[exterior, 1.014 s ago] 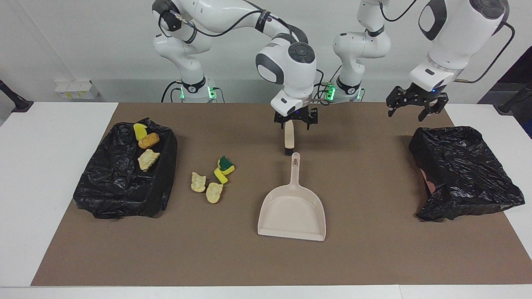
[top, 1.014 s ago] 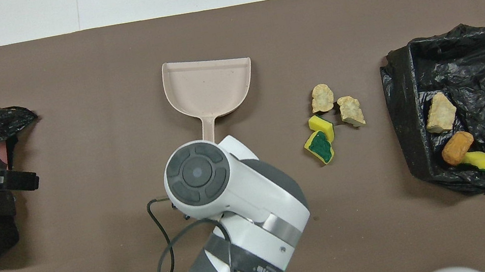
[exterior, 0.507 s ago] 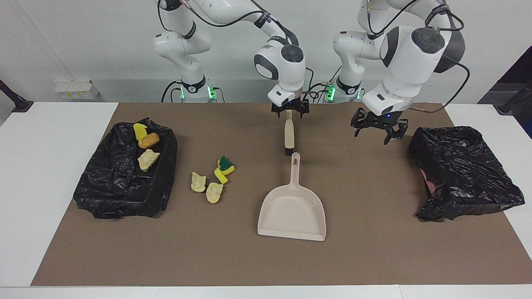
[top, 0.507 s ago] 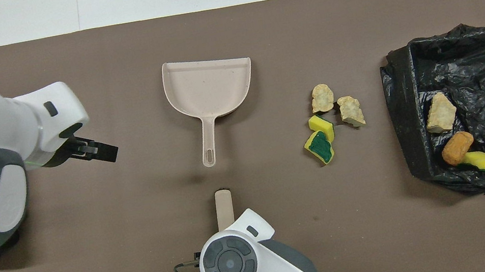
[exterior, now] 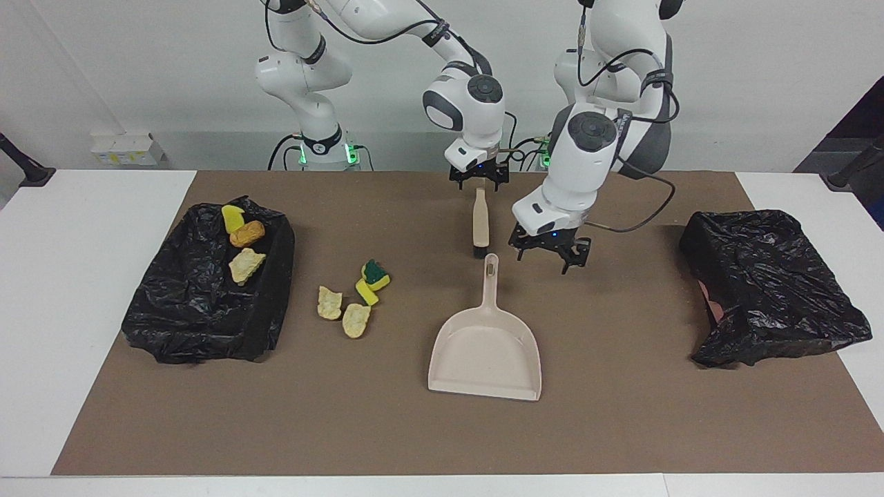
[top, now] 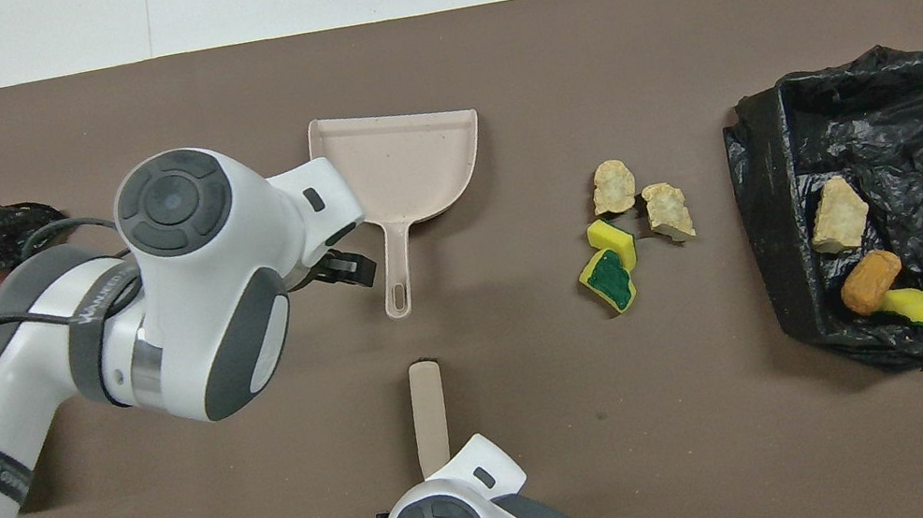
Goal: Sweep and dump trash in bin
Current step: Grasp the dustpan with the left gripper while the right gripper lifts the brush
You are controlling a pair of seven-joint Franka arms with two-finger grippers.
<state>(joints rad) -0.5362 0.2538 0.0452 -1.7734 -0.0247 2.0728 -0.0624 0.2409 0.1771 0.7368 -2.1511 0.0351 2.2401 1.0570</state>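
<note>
Beige dustpan [exterior: 485,352] mid-frame, left gripper [exterior: 550,250] open, empty beside its handle; right gripper [exterior: 478,177] open over brush [exterior: 479,224].

A white bench [exterior: 83,290] carries a brown mat [exterior: 621,428] that covers most of its top, leaving bare white strips at both ends and along the edge farthest from the robots. Past the bench's right-arm end, a small white box [exterior: 128,148] sits against the pale wall [exterior: 760,83], with a black stand [exterior: 26,170] near it.
</note>
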